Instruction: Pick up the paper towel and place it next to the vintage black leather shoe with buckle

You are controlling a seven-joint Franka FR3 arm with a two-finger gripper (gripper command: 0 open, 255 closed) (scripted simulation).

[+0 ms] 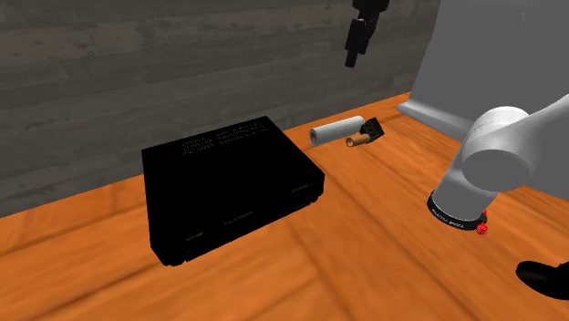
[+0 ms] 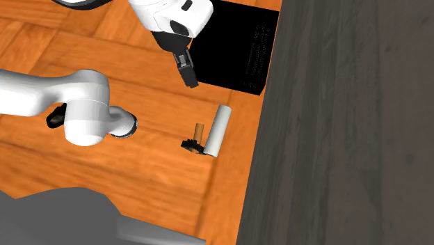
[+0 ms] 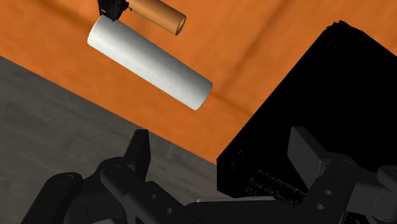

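Shoulder view: paper towel (image 1: 336,133), a white roll, lies on its side on the orange wooden bench (image 1: 383,246), close to the grey plank wall (image 1: 137,55). Its long axis runs roughly along the wall. One end faces the black box (image 1: 232,187); the other end meets a brown tube with a black end piece (image 1: 363,137), which angles off from the roll.

Second exterior view: roll (image 2: 217,130) lies parallel to the wall edge, with the tube (image 2: 197,138) on its side away from the wall. Hand (image 2: 189,78) hangs in the air between box (image 2: 240,49) and roll, clear of both.

Wrist view: hand (image 3: 220,137) has its fingers (image 3: 140,153) spread apart with nothing between them. Roll (image 3: 149,62) lies ahead of the fingertips, untouched.

Black shoe (image 1: 547,278) sits beyond the arm's base, well apart from the roll.

Writing: fine pale marks on the box top and white lettering on the arm's base ring (image 1: 456,216), neither of them legible.
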